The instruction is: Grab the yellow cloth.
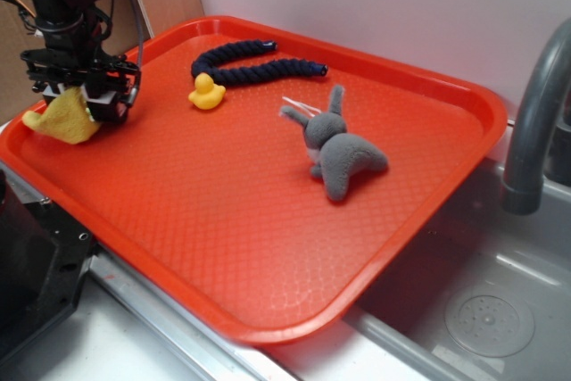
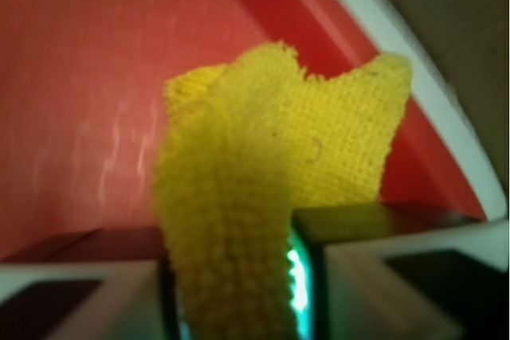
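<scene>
The yellow cloth (image 1: 62, 119) lies on the tray between my gripper's fingers at the far left corner of the red tray (image 1: 268, 247), by the tray's rim. In the wrist view the fuzzy yellow cloth (image 2: 271, 173) fills the middle and runs down between my two fingers, which are closed on it; the gripper (image 2: 235, 292) is shut on the cloth. The cloth's free end lies toward the tray's left edge.
A small yellow rubber duck (image 1: 206, 93), a dark blue braided rope (image 1: 254, 63) and a grey plush toy (image 1: 343, 149) lie on the tray. A grey tap (image 1: 535, 122) and a sink (image 1: 486, 310) are at the right. A wall stands behind.
</scene>
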Robot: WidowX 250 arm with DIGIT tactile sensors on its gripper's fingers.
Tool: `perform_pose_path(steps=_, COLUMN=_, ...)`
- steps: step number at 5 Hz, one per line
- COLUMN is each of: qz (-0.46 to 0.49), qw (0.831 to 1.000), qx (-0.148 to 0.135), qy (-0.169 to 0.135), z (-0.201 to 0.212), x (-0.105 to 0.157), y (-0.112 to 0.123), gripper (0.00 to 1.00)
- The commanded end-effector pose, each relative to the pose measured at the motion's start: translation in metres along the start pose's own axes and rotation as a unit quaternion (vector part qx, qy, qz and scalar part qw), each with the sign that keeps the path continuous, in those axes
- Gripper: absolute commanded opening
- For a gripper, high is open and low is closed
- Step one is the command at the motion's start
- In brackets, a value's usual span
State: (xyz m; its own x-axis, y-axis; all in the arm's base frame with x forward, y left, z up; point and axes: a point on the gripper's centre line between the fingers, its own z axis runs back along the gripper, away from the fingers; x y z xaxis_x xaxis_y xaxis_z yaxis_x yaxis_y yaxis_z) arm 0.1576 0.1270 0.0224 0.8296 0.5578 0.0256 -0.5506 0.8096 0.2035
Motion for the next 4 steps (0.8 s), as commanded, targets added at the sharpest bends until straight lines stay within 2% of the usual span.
perform_pose_path(steps=1, qz=-0.138, qw=0.984, qx=-0.104, qy=-0.052, z=0.118, x=-0.029, y=-0.022, gripper=0.0)
perform_pose_path(steps=2, qz=-0.212, qw=0.968, qx=-0.116, qy=-0.065, z=0.169, x=-0.05, y=-0.055, gripper=0.0)
perform_pose_path(steps=3, qz=-0.262, qw=0.957, qx=-0.09, qy=-0.088, z=0.194, x=-0.079, y=-0.082, gripper=0.0)
perform_pose_path(steps=4, qz=-0.272, qw=0.952, qx=-0.095, qy=-0.099, z=0.207, x=-0.088, y=-0.085, gripper=0.0)
